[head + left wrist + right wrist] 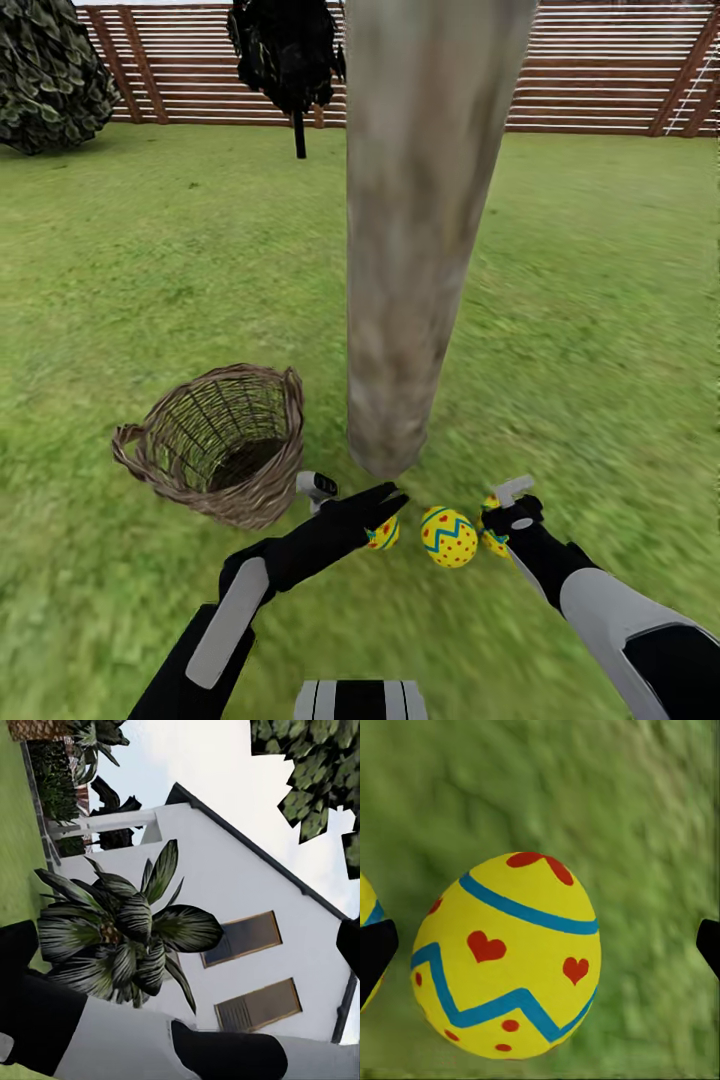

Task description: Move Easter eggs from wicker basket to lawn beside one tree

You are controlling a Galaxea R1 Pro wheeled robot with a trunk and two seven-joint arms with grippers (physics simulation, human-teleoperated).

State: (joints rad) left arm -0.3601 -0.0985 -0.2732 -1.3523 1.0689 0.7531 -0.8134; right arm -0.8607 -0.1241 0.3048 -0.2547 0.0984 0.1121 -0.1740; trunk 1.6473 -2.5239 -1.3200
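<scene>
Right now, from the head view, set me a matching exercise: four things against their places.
1. wicker basket
2. middle egg
3. tree trunk
4. wooden fence

A. far edge of the lawn
B. rising just beyond the eggs
C. on grass between both grippers
D. left of the trunk, no eggs visible inside

Pairs: 1-D, 2-C, 3-B, 4-A

You see three Easter eggs (pixel 449 537) on the lawn (pixel 600 300) at the tree (pixel 420 230) trunk's foot, between your tools; the wicker basket (pixel 222 443) stands empty beside it.
</scene>
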